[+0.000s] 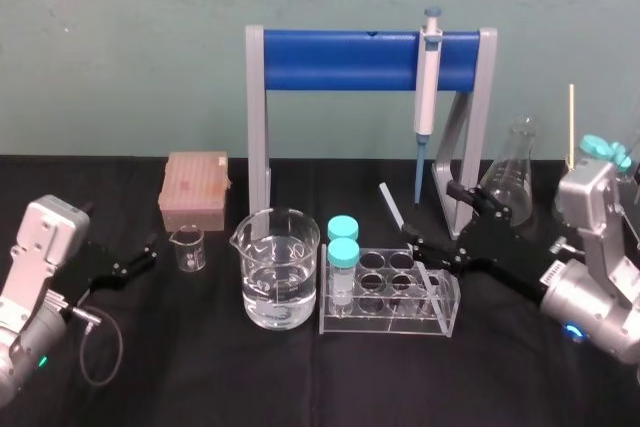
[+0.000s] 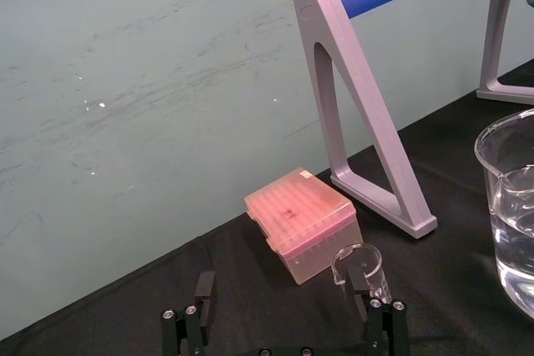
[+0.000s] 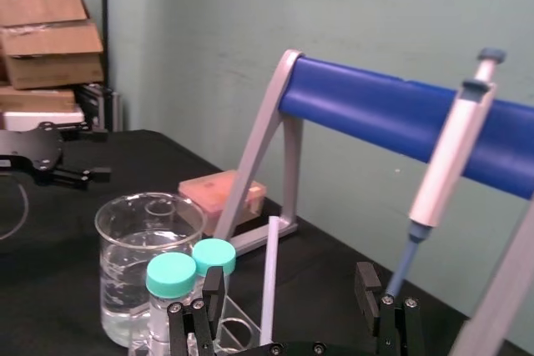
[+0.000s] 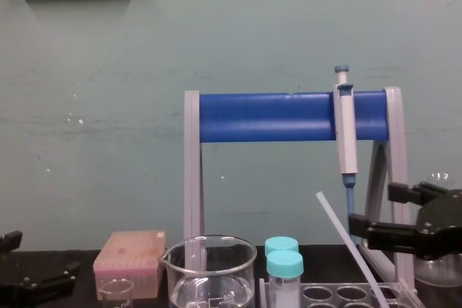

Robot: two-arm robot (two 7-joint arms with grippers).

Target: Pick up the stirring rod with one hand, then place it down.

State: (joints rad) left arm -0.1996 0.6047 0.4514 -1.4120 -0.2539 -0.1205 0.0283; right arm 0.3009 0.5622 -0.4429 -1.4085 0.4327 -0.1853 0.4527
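The stirring rod (image 1: 396,209) is a thin whitish rod leaning with its lower end in the clear tube rack (image 1: 441,319) and its upper end tilted toward the back left. My right gripper (image 1: 430,215) is open just right of the rod's upper part, its black fingers not yet around it. In the right wrist view the stirring rod (image 3: 269,281) stands beyond the spread fingers of the right gripper (image 3: 288,289) and touches neither. From the chest the stirring rod (image 4: 345,239) slants just left of the right gripper (image 4: 375,213). My left gripper (image 1: 135,262) rests open at the far left.
A large beaker of water (image 1: 280,269) stands left of the rack, which holds two teal-capped tubes (image 1: 343,244). A white-and-blue pipette (image 1: 427,82) hangs on the blue-barred stand (image 1: 340,59). A pink tip box (image 1: 194,190), a small beaker (image 1: 188,248) and a conical flask (image 1: 512,179) stand nearby.
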